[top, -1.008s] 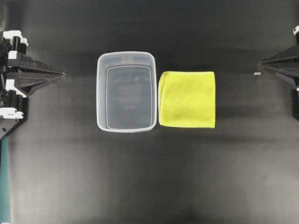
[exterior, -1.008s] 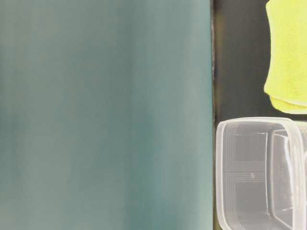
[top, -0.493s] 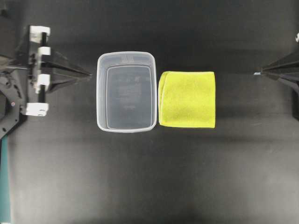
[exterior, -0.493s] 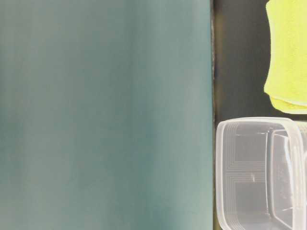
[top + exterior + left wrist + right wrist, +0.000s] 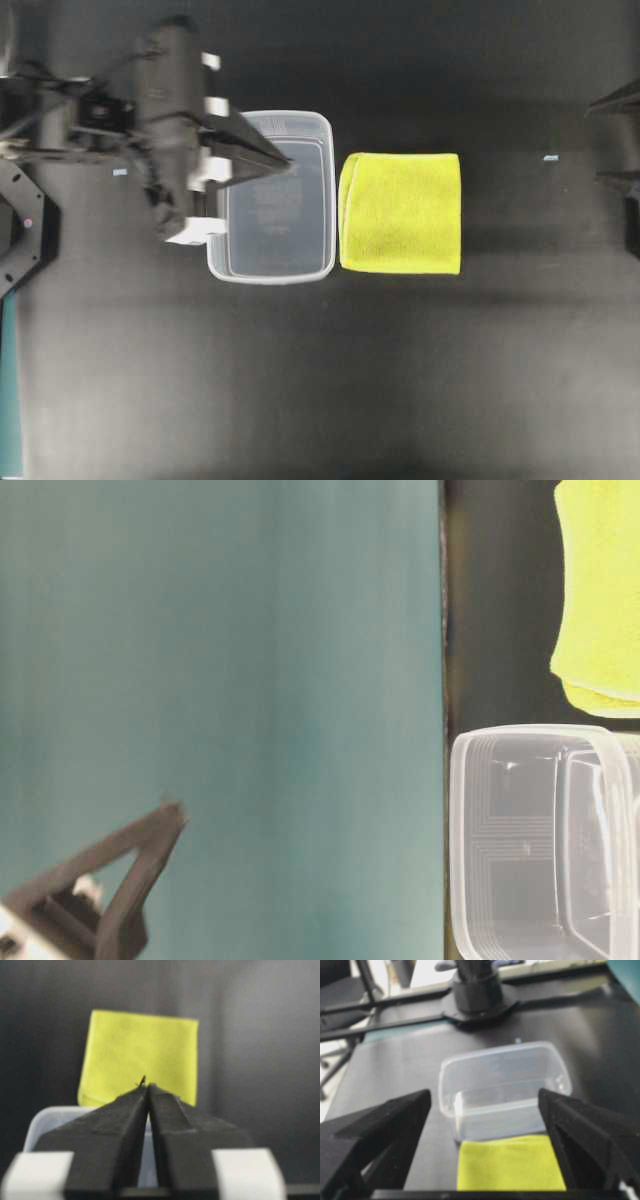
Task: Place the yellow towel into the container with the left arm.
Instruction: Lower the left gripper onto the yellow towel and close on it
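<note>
The yellow towel (image 5: 400, 213) lies flat on the black table, touching the right side of the clear container (image 5: 325, 235). My left gripper (image 5: 290, 165) is shut and empty, its pointed tip above the container's upper middle and aimed at the towel. In the left wrist view the shut gripper (image 5: 146, 1085) hangs over the container (image 5: 45, 1120) with the towel (image 5: 140, 1055) beyond. My right gripper (image 5: 594, 141) is open and empty at the far right edge. In the right wrist view its open gripper (image 5: 484, 1092) frames the towel (image 5: 510, 1167) and the container (image 5: 505, 1075). The container holds nothing.
A teal surface (image 5: 220, 680) fills most of the table-level view, where the left gripper (image 5: 178, 810), the container (image 5: 520, 830) and the towel (image 5: 600, 590) also show. The left arm's base (image 5: 477, 990) stands beyond the container. A small pale speck (image 5: 550, 158) lies near the right gripper.
My left arm has swung out from the left edge to over the container, its gripper still shut. The right gripper has drawn back to the right edge and its jaws now stand apart.
</note>
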### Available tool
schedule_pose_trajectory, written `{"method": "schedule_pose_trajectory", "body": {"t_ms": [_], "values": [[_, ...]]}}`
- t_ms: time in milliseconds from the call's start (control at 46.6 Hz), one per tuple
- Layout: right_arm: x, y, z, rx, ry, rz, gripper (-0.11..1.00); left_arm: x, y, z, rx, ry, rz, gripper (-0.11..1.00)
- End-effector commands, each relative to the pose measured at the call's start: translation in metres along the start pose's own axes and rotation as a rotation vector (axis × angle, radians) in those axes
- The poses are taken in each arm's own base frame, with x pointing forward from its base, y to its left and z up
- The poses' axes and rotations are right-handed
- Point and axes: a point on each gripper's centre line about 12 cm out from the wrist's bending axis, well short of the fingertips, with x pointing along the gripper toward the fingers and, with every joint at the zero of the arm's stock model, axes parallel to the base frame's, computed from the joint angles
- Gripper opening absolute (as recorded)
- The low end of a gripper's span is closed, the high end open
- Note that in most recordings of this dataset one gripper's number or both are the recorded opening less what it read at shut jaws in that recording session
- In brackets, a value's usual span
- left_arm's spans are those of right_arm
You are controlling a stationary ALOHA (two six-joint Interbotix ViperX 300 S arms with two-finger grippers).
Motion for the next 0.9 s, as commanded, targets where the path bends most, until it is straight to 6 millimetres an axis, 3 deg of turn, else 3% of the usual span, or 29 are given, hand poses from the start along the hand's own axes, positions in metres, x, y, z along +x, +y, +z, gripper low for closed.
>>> {"method": "schedule_pose_trajectory", "body": {"t_ms": [0,214,279,622,879], "values": [[-0.004,0.001,0.010,-0.003,-0.032,0.000,0.81,0.014,0.001,0.019,0.036,0.044,0.007,0.17],[-0.011,0.000,0.010,0.001,-0.056,-0.003,0.79,0.072,0.001,0.030,0.118,0.218,0.005,0.80],[-0.011,0.000,0.011,0.001,-0.061,-0.003,0.79,0.089,0.000,0.030,0.126,0.267,0.003,0.89],[-0.011,0.000,0.014,0.007,-0.090,0.001,0.79,0.182,0.001,0.008,0.127,0.433,0.000,0.90],[-0.013,0.000,0.021,0.007,-0.142,0.003,0.79,0.237,0.002,-0.029,0.137,0.518,-0.004,0.90]]}}
